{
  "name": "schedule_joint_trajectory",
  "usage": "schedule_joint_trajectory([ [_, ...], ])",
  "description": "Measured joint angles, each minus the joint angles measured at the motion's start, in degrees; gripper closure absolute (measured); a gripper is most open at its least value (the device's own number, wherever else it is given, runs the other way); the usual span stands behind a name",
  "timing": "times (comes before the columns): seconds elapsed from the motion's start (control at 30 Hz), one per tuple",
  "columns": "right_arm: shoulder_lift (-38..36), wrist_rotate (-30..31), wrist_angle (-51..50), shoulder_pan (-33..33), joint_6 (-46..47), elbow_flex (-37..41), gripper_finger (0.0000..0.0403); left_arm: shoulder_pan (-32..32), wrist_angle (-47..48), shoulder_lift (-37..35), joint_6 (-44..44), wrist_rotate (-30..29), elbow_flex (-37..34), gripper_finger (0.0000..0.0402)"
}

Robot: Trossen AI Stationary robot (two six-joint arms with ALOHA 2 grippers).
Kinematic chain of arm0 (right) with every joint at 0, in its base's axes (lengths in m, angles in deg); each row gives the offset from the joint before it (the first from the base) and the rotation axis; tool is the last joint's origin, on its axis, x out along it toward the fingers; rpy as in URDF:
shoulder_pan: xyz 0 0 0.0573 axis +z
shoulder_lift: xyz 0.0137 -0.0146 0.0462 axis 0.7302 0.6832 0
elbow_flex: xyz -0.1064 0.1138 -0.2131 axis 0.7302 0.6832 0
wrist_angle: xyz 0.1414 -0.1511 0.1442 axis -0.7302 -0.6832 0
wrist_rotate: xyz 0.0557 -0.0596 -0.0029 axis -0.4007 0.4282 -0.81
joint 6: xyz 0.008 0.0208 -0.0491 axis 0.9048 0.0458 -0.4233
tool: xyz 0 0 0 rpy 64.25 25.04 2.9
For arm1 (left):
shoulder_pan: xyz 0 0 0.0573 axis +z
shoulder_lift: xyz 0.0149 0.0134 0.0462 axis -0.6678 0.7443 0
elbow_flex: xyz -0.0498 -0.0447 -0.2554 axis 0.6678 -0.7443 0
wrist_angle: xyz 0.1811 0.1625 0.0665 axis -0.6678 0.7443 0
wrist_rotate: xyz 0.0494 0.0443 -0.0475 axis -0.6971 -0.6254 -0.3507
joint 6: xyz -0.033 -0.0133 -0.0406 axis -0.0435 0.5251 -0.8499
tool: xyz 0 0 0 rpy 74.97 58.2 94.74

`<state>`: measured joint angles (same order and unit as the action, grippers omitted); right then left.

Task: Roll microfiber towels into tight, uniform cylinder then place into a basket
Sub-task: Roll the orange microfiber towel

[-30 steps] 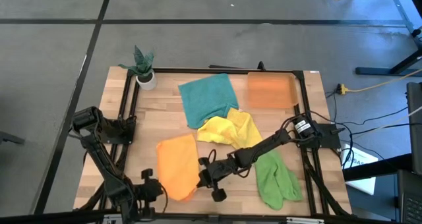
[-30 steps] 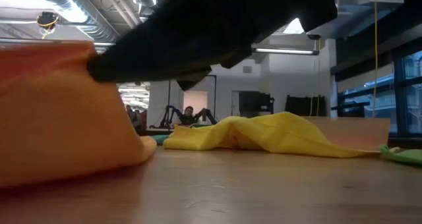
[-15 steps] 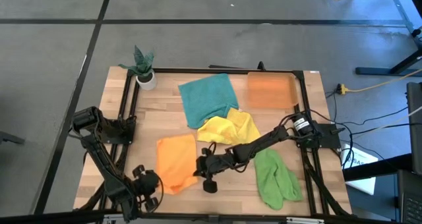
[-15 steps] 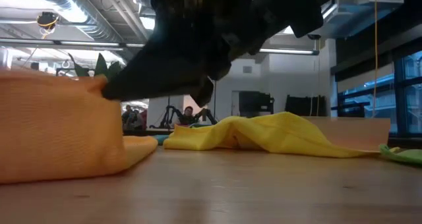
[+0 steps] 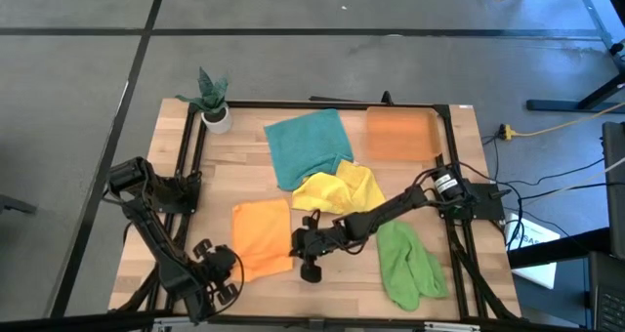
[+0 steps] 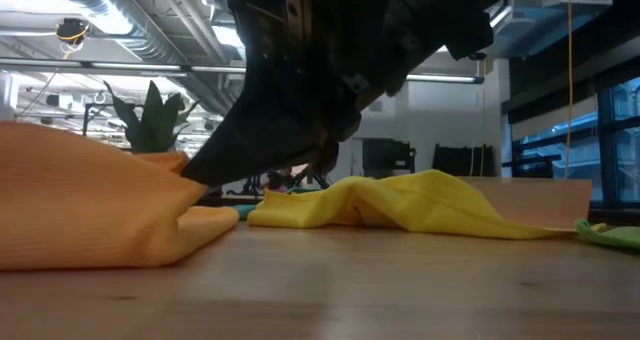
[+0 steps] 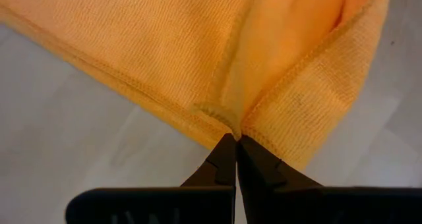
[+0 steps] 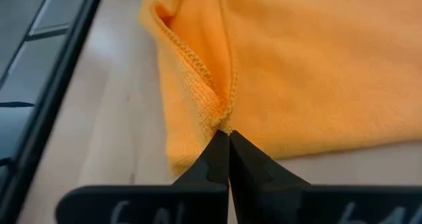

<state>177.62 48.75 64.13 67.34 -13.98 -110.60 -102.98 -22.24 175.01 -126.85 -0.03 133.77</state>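
1. Both pincers are clamped on the folded orange microfiber towel point(image 5: 262, 240): the left gripper point(image 7: 235, 140) has its fingers pressed together on a hemmed fold at the towel's near left edge, and the right gripper point(image 8: 227, 133) pinches the stitched corner on its right edge.
2. Wooden table point(image 5: 337, 289) carries everything, with a dark frame round it.
3. Teal square cloth point(image 5: 308, 146) lies spread at the back, its front corner under the crumpled yellow cloth point(image 5: 339, 192).
4. Light green cloth point(image 5: 410, 266) lies bunched at the front right, apart from the others.
5. Shallow translucent orange plastic basket point(image 5: 401, 134) sits at the back right, just beside the teal cloth.
6. Small white pot with a green plant point(image 5: 213, 103) stands at the back left corner.
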Motion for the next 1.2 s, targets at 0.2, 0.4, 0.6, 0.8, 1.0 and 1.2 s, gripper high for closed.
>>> schedule_joint_trajectory([
  [0.2, 0.0, 0.2, -0.2, -0.6, -0.1, 0.0, 0.0401, 0.6, 0.1, 0.0, 2.4, 1.1, 0.0, 0.0401],
  [0.4, 0.1, 2.4, -1.6, -1.1, 0.0, 0.0, 0.0402, 0.6, 0.1, 0.0, 3.2, 1.1, 0.0, 0.0401],
  [0.6, 0.2, 3.4, -2.3, -1.5, 0.0, 0.0, 0.0402, 0.6, 0.5, 0.0, 3.2, 1.0, 0.0, 0.0401],
  [0.8, 0.4, 3.6, -2.3, -1.9, -0.1, 0.0, 0.0402, 0.6, 1.5, 0.0, 3.2, 1.0, 0.0, 0.0401],
  [1.0, 2.7, 3.6, -1.1, -2.2, -0.1, 0.0, 0.0402, 0.6, 1.7, 0.0, 3.2, 1.0, 0.0, 0.0401],
  [1.2, 3.1, 3.0, -0.9, -3.1, -0.1, 0.0, 0.0402, 0.8, 1.8, 0.1, 3.2, 0.3, 0.0, 0.0401],
])
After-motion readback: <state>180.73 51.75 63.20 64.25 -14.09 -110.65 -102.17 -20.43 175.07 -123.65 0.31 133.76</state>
